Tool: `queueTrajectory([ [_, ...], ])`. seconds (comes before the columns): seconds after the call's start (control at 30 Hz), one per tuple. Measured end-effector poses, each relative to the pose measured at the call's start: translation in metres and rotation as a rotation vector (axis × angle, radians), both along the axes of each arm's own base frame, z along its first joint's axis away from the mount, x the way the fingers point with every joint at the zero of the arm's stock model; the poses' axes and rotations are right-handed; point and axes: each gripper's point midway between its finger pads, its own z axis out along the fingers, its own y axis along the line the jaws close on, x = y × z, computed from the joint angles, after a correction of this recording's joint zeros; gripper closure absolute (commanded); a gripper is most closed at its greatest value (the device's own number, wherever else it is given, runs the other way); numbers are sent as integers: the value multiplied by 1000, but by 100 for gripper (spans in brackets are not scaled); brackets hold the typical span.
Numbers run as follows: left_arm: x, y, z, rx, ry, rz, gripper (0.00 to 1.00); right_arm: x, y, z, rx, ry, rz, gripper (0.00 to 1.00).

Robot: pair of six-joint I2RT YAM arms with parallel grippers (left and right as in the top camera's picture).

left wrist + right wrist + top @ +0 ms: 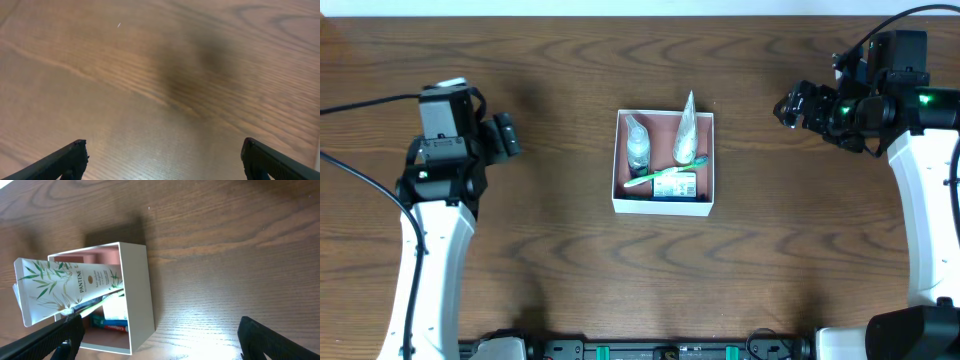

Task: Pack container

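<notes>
Overhead, the container [662, 208] holds a Pantene tube [687, 135] and toothbrush [664, 172]; left gripper [510, 137] and right gripper [792, 106] hover aside, fingers wide, empty.

The square white container [663, 205], pink inside, sits mid-table, open-topped and holding toiletries.

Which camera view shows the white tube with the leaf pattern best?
The right wrist view: the tube is at the left of the frame, its leaf print and the word Pantene readable, one end past the wall of the container. The overhead view shows it small, label unreadable. The left wrist view shows only the table.
</notes>
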Motion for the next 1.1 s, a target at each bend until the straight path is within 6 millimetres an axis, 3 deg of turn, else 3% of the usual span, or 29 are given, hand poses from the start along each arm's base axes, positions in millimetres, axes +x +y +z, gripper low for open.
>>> queueTrajectory([
  [0.23,0,6,-15,-32,36,49,2,0,0,0,0,0,0,1],
  [0.83,0,6,-15,-36,37,54,2,-4,-3,-1,-29,7,7,1],
  [0.93,0,6,-15,-36,36,54,2,17,-2,21,-95,-171,59,1],
  [1.0,0,6,-15,-36,36,54,2,24,11,47,-161,-352,152,1],
  [1.1,0,6,-15,-36,36,54,2,8,37,77,-242,-559,303,1],
])
